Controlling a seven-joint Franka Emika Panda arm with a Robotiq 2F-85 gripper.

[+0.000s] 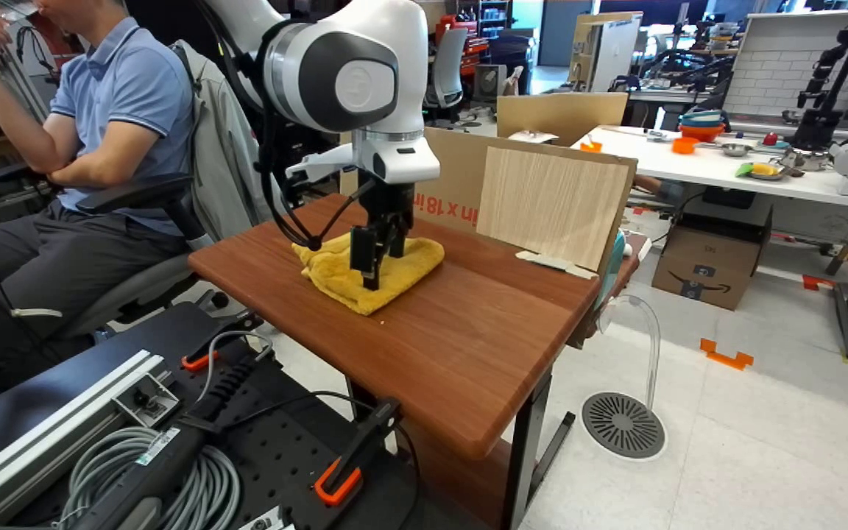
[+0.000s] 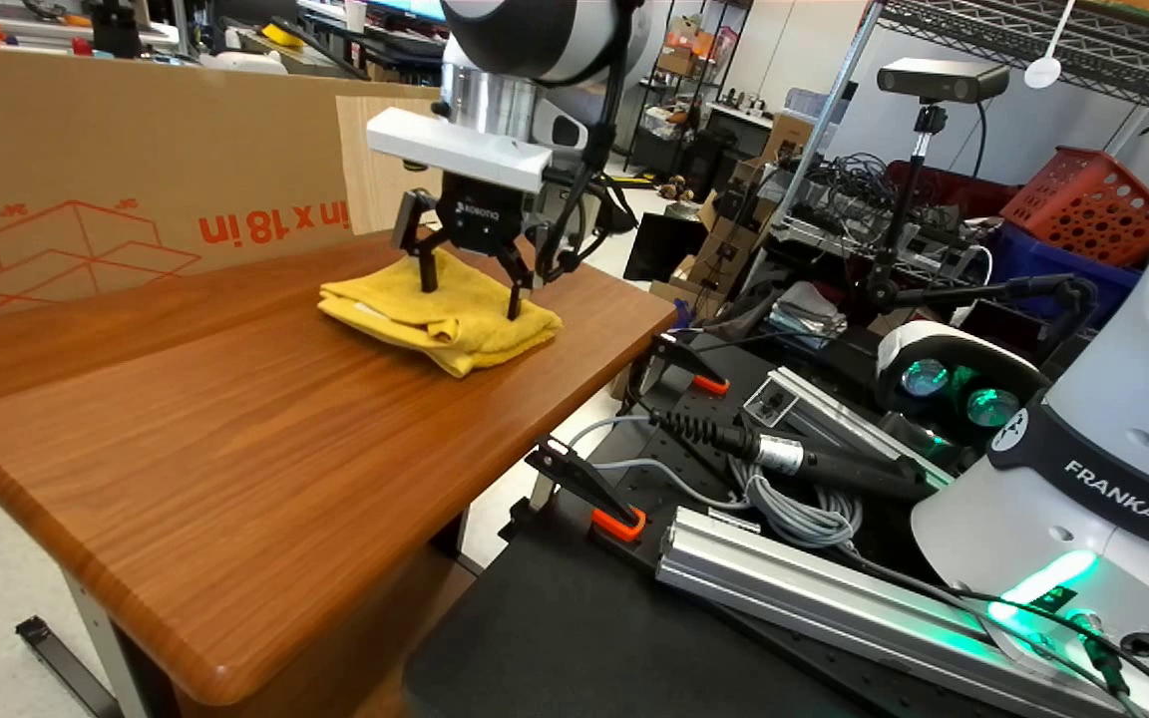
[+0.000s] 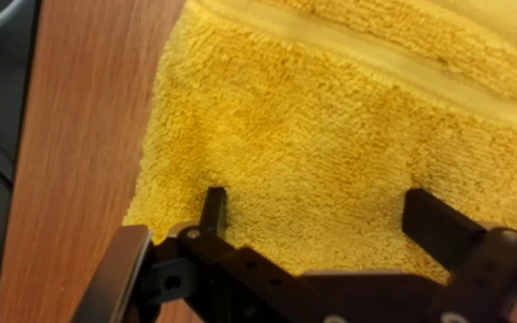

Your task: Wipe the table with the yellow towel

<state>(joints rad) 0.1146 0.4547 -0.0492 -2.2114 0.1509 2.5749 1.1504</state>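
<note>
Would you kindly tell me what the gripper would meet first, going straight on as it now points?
The yellow towel, most likely: the gripper points down at it with fingers spread, tips at or perhaps touching its surface; exact contact is hard to judge. Beneath it lies the table.

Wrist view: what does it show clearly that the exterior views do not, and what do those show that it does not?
Only the wrist view shows clearly the flat band across the yellow towel. Only the exterior views show the printed cardboard, visible in both, and, in an exterior view, a seated person. All share the gripper, standing open over the towel, and the brown table beneath.
</note>
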